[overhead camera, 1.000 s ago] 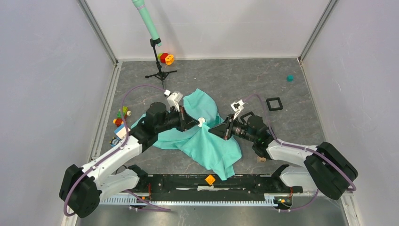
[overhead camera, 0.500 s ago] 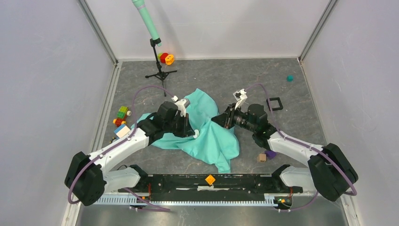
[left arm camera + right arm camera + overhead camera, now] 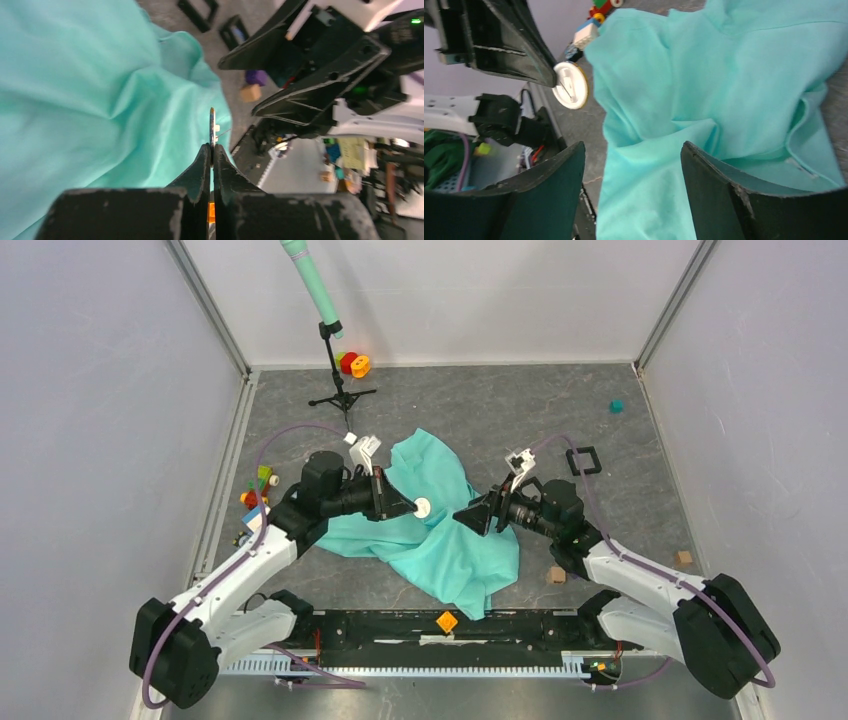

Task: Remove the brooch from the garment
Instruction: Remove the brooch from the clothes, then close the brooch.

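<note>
Left gripper [image 3: 412, 508] lifted up | pinching small round white brooch [image 3: 423, 507] | right gripper [image 3: 470, 518] spread wide by turquoise-green cloth T-shirt [image 3: 450, 552]

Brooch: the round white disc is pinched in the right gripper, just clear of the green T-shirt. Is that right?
Not the right gripper. The left gripper has the brooch pinched edge-on, as the left wrist view shows. The right gripper is open, with nothing between its fingers. The disc does look clear of the green T-shirt.
</note>
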`<state>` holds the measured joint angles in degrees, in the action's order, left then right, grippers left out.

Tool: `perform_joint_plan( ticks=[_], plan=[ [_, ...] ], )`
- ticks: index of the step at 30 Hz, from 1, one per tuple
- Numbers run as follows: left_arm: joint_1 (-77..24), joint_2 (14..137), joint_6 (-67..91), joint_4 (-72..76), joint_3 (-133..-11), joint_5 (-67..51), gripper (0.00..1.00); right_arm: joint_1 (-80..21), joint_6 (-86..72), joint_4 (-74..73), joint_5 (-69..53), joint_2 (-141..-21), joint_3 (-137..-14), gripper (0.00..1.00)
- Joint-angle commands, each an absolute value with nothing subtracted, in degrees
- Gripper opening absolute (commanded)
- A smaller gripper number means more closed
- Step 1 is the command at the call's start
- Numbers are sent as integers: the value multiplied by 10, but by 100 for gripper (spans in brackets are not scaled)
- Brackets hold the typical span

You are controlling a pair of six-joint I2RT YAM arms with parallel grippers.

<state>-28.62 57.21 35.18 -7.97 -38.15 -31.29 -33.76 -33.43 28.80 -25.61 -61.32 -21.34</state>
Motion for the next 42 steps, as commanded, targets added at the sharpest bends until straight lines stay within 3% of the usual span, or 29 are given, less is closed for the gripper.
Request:
perform_joint_plan(
  ticks=[1, 11, 21, 30, 42],
  plan=[
    [-284, 550, 438, 75, -355, -404, 2, -349, -401, 451, -325, -608, -194, 73],
    [-285, 527, 456, 133, -324, -414, 2, -405, -469, 595, -314, -681, -213, 59],
    [-285, 526, 445, 117, -327, -426, 2, -414, -480, 612, -306, -706, -240, 52],
    [-285, 524, 446, 121, -328, -434, 2, -416, -506, 641, -295, -716, -236, 31],
    [-285, 528, 445, 125, -326, -453, 2, -417, -531, 671, -308, -740, -240, 21]
  ],
)
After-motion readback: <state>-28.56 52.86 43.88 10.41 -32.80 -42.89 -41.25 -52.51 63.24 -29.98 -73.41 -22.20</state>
